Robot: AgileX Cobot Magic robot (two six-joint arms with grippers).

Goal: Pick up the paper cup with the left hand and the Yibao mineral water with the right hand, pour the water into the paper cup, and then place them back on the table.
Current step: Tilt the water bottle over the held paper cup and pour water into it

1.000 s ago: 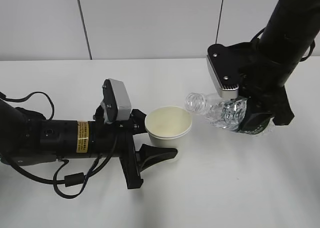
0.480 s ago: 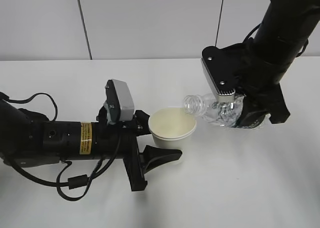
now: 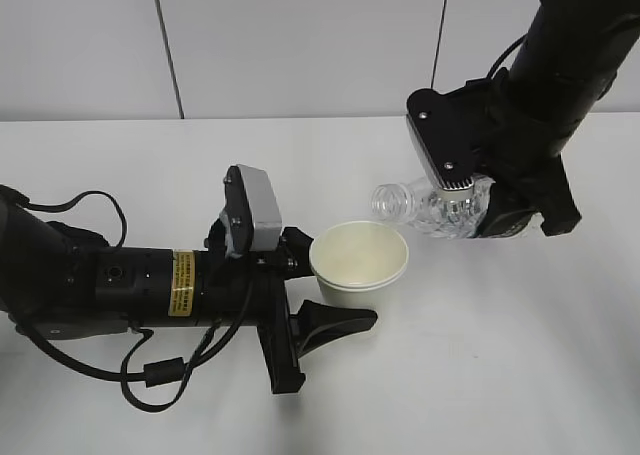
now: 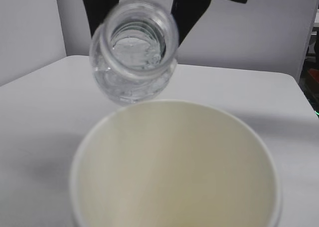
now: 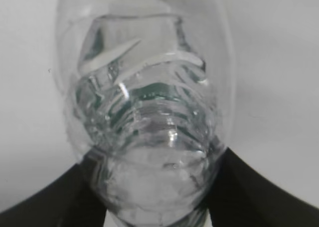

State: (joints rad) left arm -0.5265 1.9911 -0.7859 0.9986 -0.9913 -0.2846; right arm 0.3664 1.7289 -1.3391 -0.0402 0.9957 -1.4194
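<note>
So the paper cup [image 3: 360, 263] sits mid-table [image 3: 480, 375], with the left hand [image 3: 305, 300] coming in from its 9 o'clock. The Yibao mineral water [image 3: 430, 207] lies tipped at the cup's 1 o'clock, neck just above the far rim, right hand [image 3: 490, 215] at 3 o'clock of the bottle.

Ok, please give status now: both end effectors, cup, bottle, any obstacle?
Left end effector grips paper cup. Right end effector grips bottle, tipped, mouth by cup rim. No obstacle seen.
</note>
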